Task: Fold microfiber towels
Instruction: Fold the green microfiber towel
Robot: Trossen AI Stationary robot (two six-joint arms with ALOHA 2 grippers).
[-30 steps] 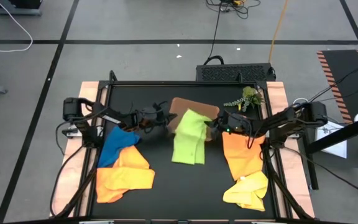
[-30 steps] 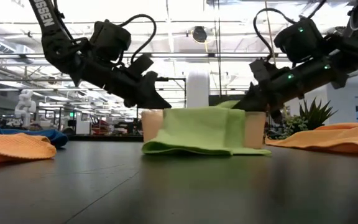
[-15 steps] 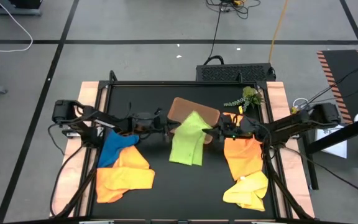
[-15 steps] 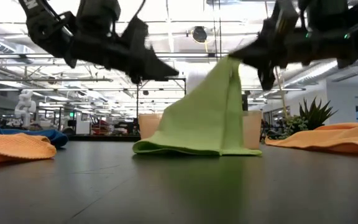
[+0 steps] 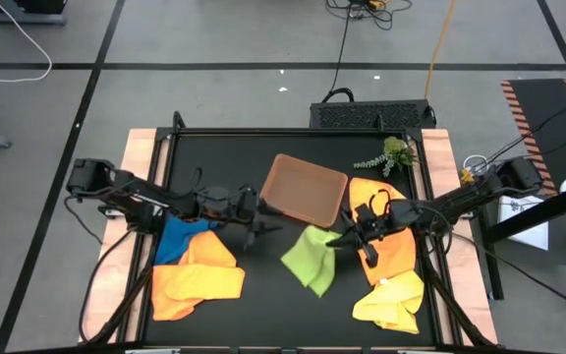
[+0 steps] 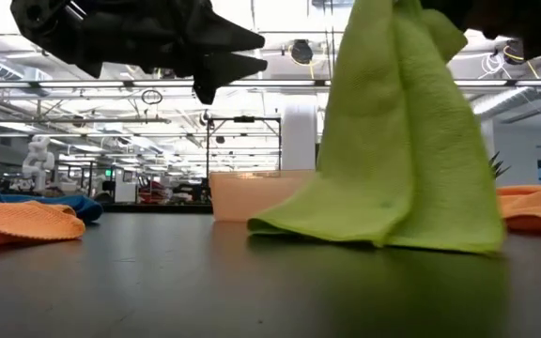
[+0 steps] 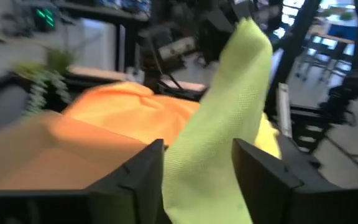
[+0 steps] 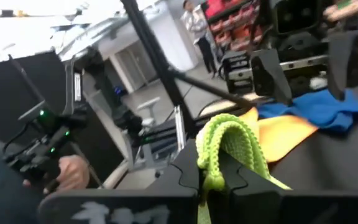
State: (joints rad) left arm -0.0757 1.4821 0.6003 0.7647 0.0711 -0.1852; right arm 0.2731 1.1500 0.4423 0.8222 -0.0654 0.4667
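Basically nothing folded yet: right gripper (image 5: 347, 239) pinches lime green towel (image 5: 310, 258) mid-frame, left gripper (image 5: 260, 228) spread empty; blue (image 5: 177, 236), orange (image 5: 199, 275), yellow (image 5: 391, 300) towels lie crumpled.

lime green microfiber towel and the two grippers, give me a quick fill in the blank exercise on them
1. The lime green microfiber towel hangs from the ____ gripper.
2. The left gripper stands open and holds ____.
3. The shallow brown rectangular tray holds ____ towels.
4. The blue microfiber towel lies partly under an ____ one.

Missing words: right; nothing; no; orange
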